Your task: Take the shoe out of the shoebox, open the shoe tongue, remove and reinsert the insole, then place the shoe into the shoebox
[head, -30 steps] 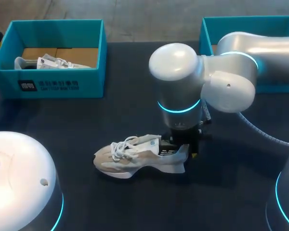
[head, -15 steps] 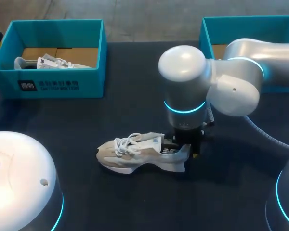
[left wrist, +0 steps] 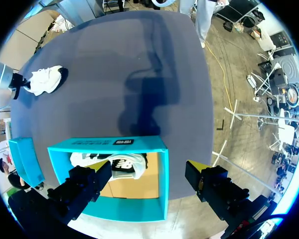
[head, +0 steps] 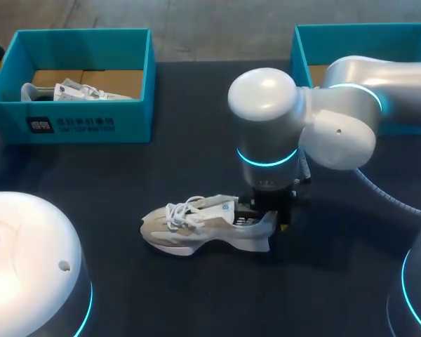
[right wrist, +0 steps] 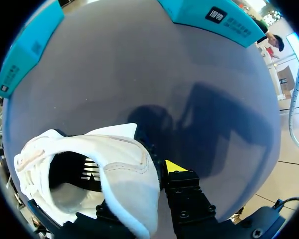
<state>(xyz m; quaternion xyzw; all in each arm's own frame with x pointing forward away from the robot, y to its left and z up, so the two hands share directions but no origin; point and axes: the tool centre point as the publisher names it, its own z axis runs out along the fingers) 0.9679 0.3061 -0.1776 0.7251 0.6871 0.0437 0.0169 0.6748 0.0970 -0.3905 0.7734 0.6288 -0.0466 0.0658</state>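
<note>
Where the matte dark table [head: 126, 182] spreads between the open teal cardboard left shoebox [head: 126, 126] and right shoebox [head: 365, 29], a cream sneaker [head: 196, 228] with white laces and a thick sole stands upright outside both. At its padded heel collar the right gripper [head: 268, 214] pinches; the left gripper [left wrist: 148, 174] hangs spread above the left shoebox.

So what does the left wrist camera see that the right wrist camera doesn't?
Only the left wrist view: a second white shoe in the teal shoebox, under the open left claw. Only the right wrist view: the inside of the loose shoe, its heel pinched by the right claw. Both: that shoe on the dark table.
</note>
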